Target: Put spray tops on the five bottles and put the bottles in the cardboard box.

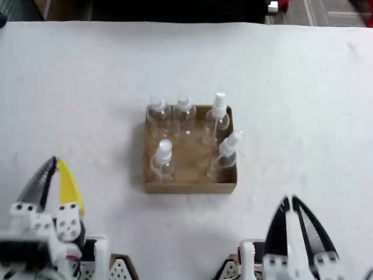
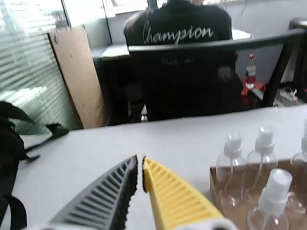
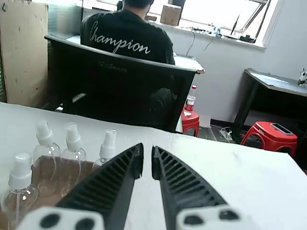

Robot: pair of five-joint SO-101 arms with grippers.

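Note:
The cardboard box (image 1: 152,185) sits mid-table and holds several clear bottles, each wearing a white spray top. Two stand at its far left (image 1: 157,111) (image 1: 183,109), one at the far right (image 1: 217,119), and two in front (image 1: 163,158) (image 1: 226,153); the front right one leans. My left gripper (image 1: 55,160), with one grey and one yellow finger, rests shut near the table's front left, well clear of the box (image 2: 215,181). My right gripper (image 1: 291,201), black, sits slightly open at the front right with nothing between its fingers. Its wrist view shows the bottles (image 3: 44,148) in the box (image 3: 53,167) past the fingertips.
The table (image 1: 303,93) is covered in white cloth, with bare room all around the box. Beyond the far edge stand a black chair (image 3: 120,81) and a red stool (image 3: 271,136), off the table.

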